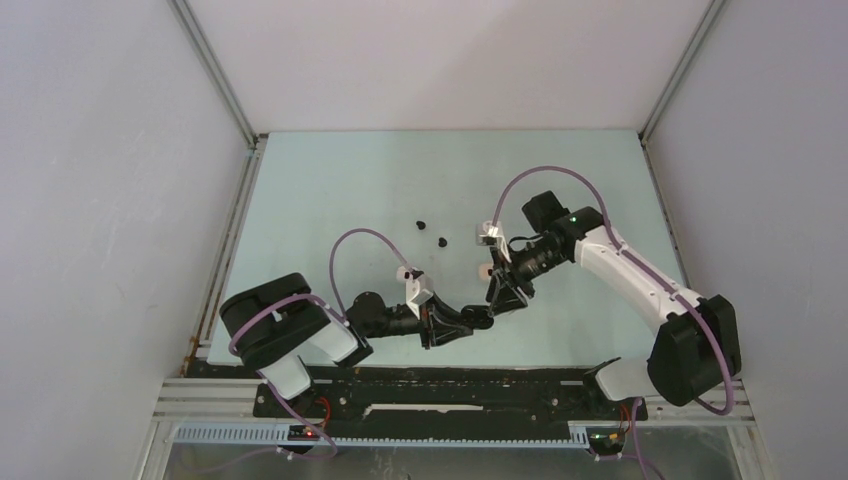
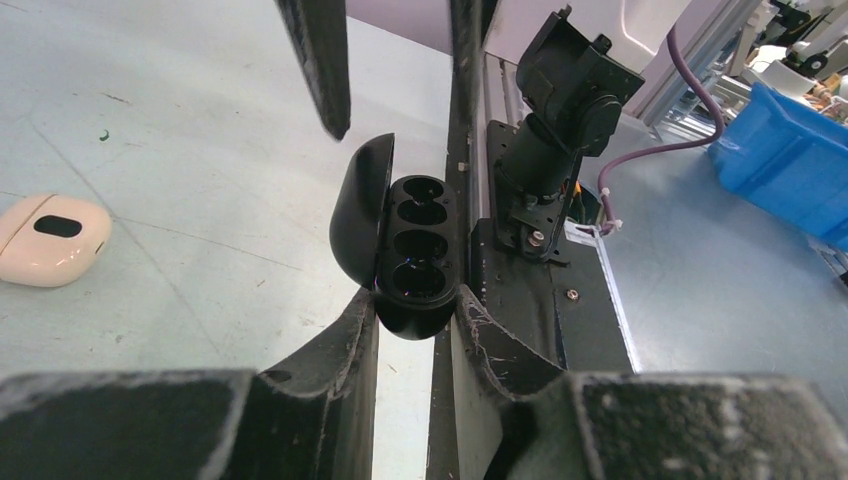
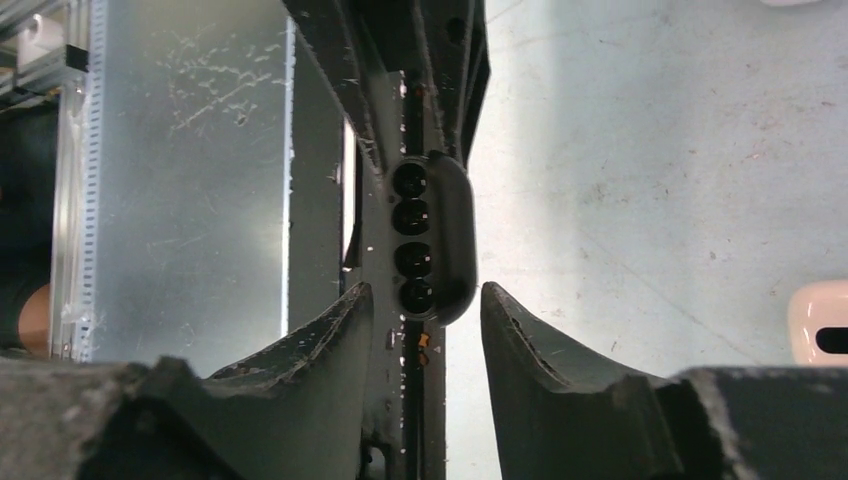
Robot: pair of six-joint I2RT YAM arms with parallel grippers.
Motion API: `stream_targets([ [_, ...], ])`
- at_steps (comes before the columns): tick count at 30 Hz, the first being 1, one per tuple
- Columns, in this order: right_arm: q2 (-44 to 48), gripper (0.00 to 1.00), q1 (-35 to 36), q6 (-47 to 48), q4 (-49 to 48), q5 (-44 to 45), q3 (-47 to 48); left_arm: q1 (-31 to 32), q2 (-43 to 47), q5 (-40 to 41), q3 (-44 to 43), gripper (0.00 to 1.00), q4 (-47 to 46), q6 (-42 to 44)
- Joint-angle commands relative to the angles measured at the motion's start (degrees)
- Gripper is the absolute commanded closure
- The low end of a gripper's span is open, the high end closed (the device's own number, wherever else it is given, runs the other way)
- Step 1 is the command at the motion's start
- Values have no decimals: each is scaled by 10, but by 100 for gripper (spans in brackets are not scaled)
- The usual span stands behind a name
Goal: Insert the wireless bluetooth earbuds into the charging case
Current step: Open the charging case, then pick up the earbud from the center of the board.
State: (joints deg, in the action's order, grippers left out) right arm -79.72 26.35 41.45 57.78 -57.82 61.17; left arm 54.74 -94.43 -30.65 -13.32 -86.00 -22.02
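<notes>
A black charging case (image 2: pixel 410 262) stands open, its lid (image 2: pixel 358 215) swung to the back and its dark wells facing up. My left gripper (image 2: pixel 415 300) is shut on the case's near end. It shows near the table's front in the top view (image 1: pixel 483 320). My right gripper (image 3: pixel 425 295) is open, its jaws standing on either side of the same case (image 3: pixel 432 235), just above it in the top view (image 1: pixel 500 298). Two black earbuds (image 1: pixel 421 223) (image 1: pixel 441 241) lie on the table behind the grippers. No pale earbuds are in view.
A closed cream charging case (image 2: pixel 50 240) lies on the table behind the left gripper's fingertips and shows at the right wrist view's edge (image 3: pixel 820 320). The black front rail is in front of the case, and the right arm's base (image 2: pixel 560 120) stands to the front right. A blue bin (image 2: pixel 790 150) sits off the table.
</notes>
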Motion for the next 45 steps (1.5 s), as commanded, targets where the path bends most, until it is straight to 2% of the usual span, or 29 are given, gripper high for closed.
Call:
stream_targets([
  [1,41,52,-23,65,70,-69,48,1,5,18,-13,100,-51,-1],
  [3,61,52,-36,52,54,-70,49,-7,27,33,-3,100,-51,-9],
  [6,67,52,-46,-20,-10,-31,48,-27,85,69,11,100,-10,-19],
  [11,46,59,-51,-112,-116,48,48,-29,244,145,15,100,214,55],
  [15,5,68,-52,-169,-205,127,58,-29,343,202,44,100,312,103],
  [22,-141,77,-36,-260,-276,216,162,-31,419,257,128,100,287,108],
  [26,-275,78,-8,-295,-235,245,280,-32,458,289,165,100,286,105],
  [29,-385,78,-8,-359,-206,251,387,-36,473,305,176,100,279,105],
  [33,-465,78,-3,-407,-169,273,476,-37,491,305,175,100,292,117],
  [38,-488,75,10,-412,-157,307,481,-38,506,326,173,100,311,124],
  [45,-505,72,17,-432,-161,296,448,-38,476,311,161,100,303,124],
])
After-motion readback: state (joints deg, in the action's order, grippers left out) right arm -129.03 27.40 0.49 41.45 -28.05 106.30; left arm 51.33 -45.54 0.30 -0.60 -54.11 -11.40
